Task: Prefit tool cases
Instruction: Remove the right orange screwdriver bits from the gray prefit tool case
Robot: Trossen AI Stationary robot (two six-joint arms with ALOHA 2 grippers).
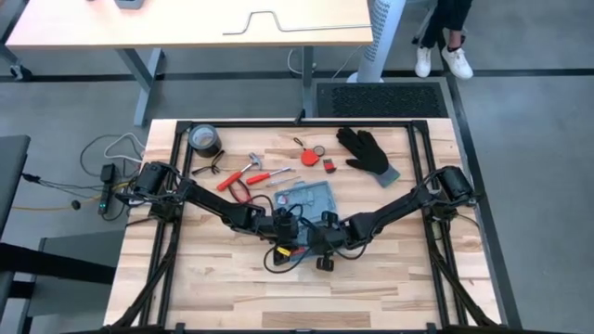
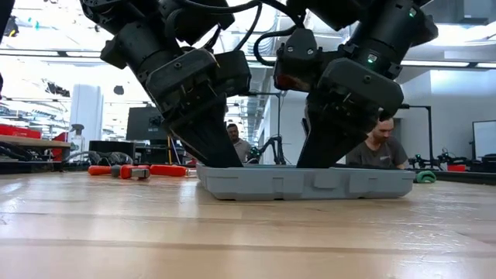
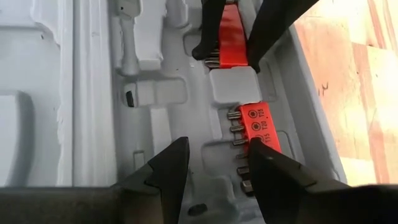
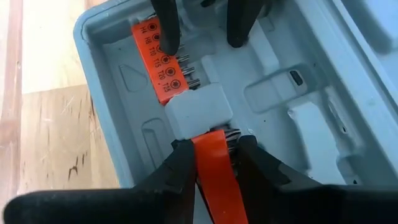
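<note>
Sitting open near the middle of the wooden surface [image 1: 223, 278] is one blue-grey tool case [image 1: 304, 198] with two red bit holders inside. Both arms reach down into it. The right end effector [image 4: 211, 149] pinches one red bit holder [image 4: 214, 180] between its two fingers. The left end effector [image 3: 214, 155] has its fingers spread — one finger lies over the other red bit holder [image 3: 258, 124]. Behind the case lie one black glove [image 1: 367, 153], one tape roll [image 1: 204, 139] and one hammer [image 1: 239, 171].
</note>
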